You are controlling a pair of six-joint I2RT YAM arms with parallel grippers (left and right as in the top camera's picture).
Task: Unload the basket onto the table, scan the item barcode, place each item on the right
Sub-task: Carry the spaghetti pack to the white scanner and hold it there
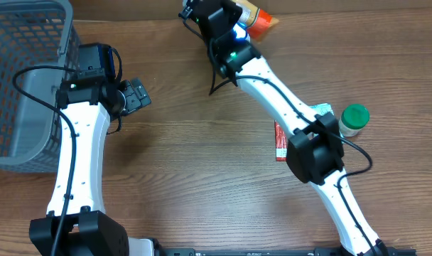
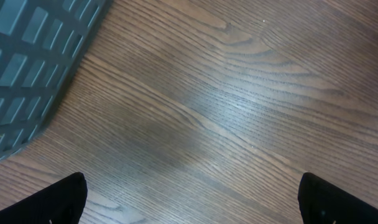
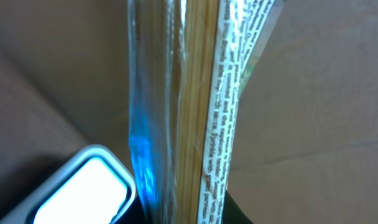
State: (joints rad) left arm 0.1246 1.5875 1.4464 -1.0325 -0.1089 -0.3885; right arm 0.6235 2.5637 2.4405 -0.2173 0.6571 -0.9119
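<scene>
Scan apparently under way: your right fingers (image 1: 234, 18) are closed narrowly on the noodle packet (image 3: 195, 112), holding it upright just beside the scanner (image 3: 83, 190), whose blue glow falls on the wrapper. No barcode shows, so the read looks unconfirmed. Your left fingers (image 2: 61, 199) stand wide open and empty above the tabletop (image 2: 207, 93).

Illegible fine print on pasta packet (image 3: 217, 124)
</scene>
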